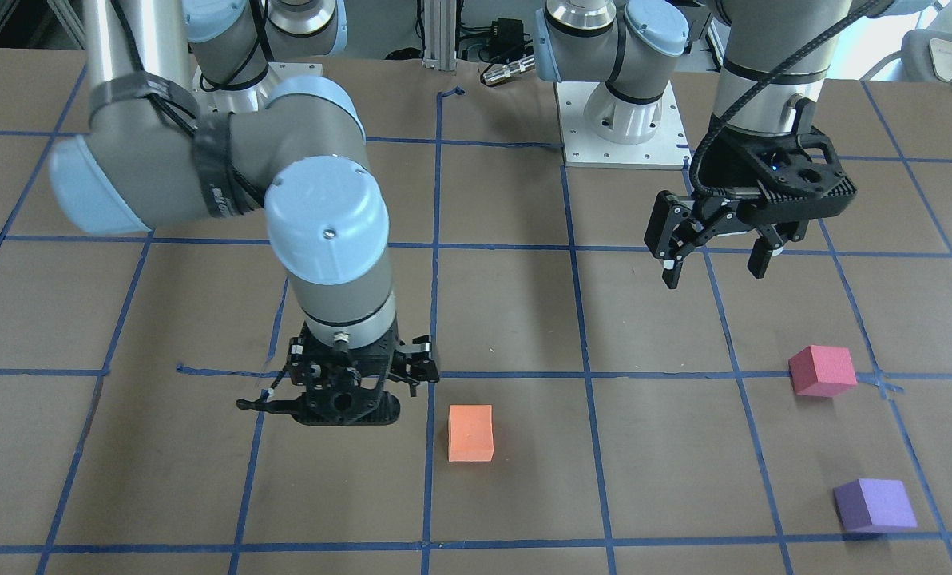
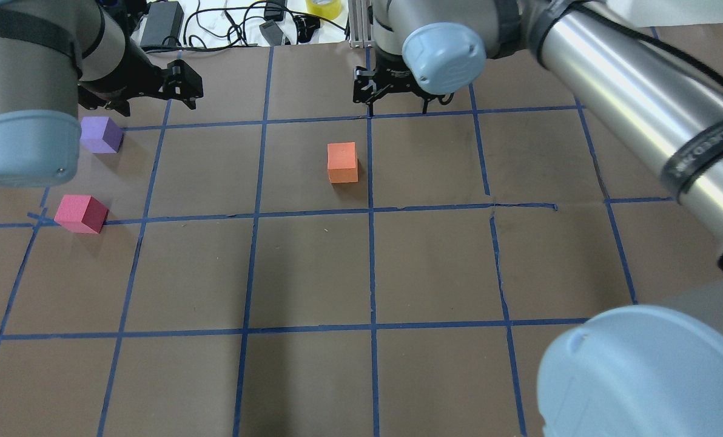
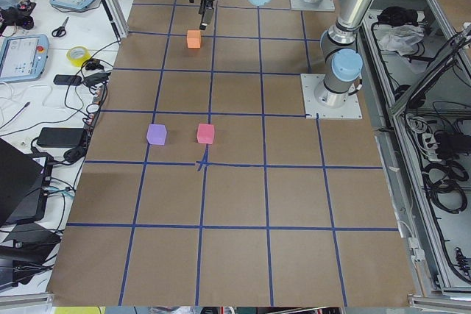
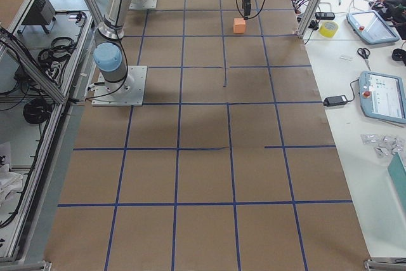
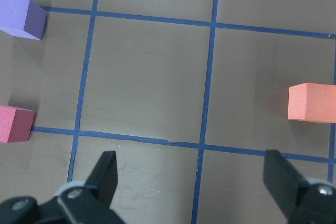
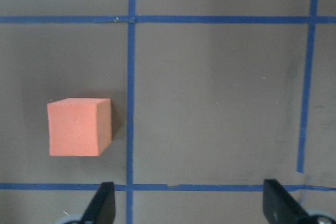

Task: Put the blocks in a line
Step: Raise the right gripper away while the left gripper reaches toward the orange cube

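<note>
The orange block (image 1: 470, 432) lies near the table's middle and also shows in the overhead view (image 2: 343, 162). My right gripper (image 1: 336, 399) points down beside it, open and empty. In the right wrist view (image 6: 191, 203) the orange block (image 6: 79, 127) is ahead and left of the fingers. The pinkish-red block (image 1: 822, 370) and the purple block (image 1: 874, 504) lie apart on my left side. My left gripper (image 1: 715, 271) hangs open and empty above the table, back from them. The left wrist view (image 5: 191, 182) shows all three blocks beyond the fingers.
Blue tape lines make a grid on the brown table (image 2: 313, 273). Cables, power bricks and a yellow tape roll (image 2: 324, 7) lie past the far edge. The left arm's metal base plate (image 1: 624, 128) is at the robot's side.
</note>
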Controlling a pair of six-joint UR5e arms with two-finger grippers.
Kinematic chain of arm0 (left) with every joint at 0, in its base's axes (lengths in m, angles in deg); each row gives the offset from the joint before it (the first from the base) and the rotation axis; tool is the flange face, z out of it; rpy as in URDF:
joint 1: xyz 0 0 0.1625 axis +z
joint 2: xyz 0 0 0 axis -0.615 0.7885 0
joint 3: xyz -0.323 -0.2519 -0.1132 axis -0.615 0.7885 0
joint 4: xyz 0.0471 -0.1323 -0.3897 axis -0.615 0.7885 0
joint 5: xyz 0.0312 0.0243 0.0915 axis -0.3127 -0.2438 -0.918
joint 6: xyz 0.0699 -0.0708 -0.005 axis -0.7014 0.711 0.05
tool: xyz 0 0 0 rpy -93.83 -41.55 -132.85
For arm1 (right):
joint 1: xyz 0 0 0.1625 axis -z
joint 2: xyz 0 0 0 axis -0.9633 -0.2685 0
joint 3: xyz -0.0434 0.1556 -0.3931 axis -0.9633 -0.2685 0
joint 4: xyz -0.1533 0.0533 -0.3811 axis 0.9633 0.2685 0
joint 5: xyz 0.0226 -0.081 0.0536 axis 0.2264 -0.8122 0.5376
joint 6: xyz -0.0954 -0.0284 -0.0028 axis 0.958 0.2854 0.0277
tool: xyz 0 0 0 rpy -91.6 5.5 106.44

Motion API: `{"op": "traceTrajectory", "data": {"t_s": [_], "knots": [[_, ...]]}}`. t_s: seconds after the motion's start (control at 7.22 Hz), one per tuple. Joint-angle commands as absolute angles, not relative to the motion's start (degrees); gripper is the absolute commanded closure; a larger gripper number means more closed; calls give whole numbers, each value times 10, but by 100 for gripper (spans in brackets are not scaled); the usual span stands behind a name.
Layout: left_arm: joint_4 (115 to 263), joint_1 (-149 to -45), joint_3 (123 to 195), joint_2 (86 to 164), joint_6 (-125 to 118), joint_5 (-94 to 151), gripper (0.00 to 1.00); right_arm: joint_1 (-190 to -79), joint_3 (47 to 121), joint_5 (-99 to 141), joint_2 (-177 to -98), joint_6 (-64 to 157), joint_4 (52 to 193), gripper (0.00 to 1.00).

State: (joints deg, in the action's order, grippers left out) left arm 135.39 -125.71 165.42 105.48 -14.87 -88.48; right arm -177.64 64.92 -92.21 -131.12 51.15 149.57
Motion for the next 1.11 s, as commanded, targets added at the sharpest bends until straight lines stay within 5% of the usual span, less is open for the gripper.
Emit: {"op": "traceTrajectory", "data": {"t_s": [0.0, 0.28, 0.97], "knots": [[1387, -1261, 1637, 1091, -133, -856, 0, -1714, 729, -928, -1418, 598, 1462, 0], [1314, -1264, 1632, 1181, -136, -839, 0, -1692, 843, -946, -1527, 623, 1464, 0], [1208, -1355, 1604, 1328, -74, -803, 0, -1685, 849, -957, -1561, 628, 1438, 0]]}}
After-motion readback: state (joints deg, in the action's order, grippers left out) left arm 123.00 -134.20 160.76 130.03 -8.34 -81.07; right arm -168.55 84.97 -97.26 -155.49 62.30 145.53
